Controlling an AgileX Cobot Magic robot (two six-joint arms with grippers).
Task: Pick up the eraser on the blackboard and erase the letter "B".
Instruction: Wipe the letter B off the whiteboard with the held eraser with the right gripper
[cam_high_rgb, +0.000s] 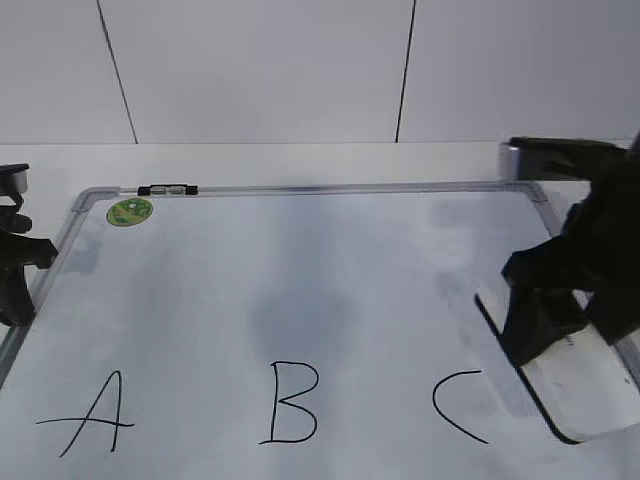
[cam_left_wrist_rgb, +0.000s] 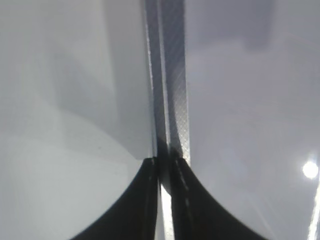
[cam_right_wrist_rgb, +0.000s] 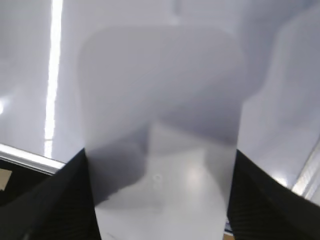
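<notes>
Straddling the eraser (cam_high_rgb: 585, 385) on the blackboard (cam_high_rgb: 300, 260), right tool (cam_high_rgb: 550, 330) grips it.

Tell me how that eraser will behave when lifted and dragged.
The eraser looks like a rigid block, so probably stiff. It spans the right gripper jaws fully, so likely little twisting. Its smooth glossy top may be slippery.

Bare lab or test-bench setting. White tabletop (cam_high_rgb: 300, 160) carries a blackboard (cam_high_rgb: 300, 260) with marker letters; behind the blackboard, plain white wall panels (cam_high_rgb: 260, 70) split by dark seams. No furnishings visible.
</notes>
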